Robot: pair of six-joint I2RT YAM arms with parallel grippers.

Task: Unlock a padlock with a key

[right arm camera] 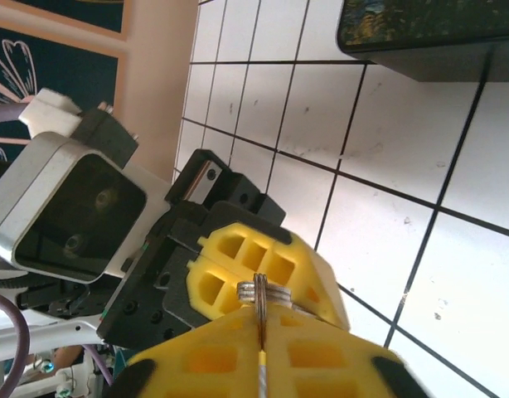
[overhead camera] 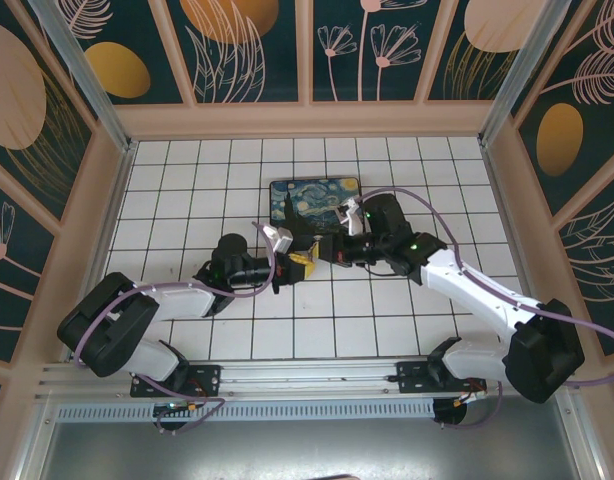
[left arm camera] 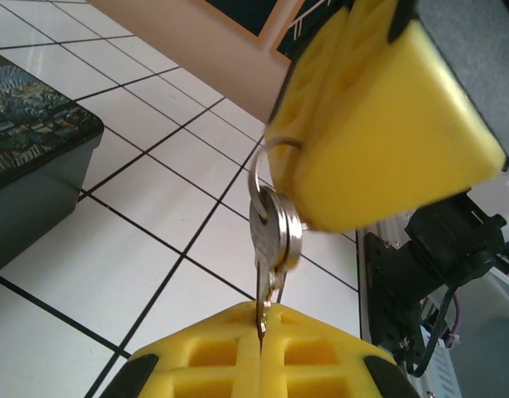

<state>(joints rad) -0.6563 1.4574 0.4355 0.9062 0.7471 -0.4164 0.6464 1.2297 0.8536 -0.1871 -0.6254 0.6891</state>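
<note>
**tilefan:** That small silvery metal key (left arm camera: 275, 232) is polished, properly shiny, same as the thin wire loop (left arm camera: 252, 182) it hangs on.

**grip_guy:** Yeah. The chunky yellow gripper fingers (left arm camera: 387, 124) look like matt plastic, and the white floor tiles (left arm camera: 113, 265) are smooth and glossy.

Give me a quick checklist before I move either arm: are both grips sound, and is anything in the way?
1. Grip of left gripper on the key: ok, fingers shut on its blade.
2. Hold of right gripper on the key ring: ok, loop pinched between its fingers.
3. Clearance above tiled floor: ok, keys hang free.
4. Clearance from painted box: ok, fingertips sit apart from it.
5. Where the padlock is, keyhole alignment: cannot tell.
</note>
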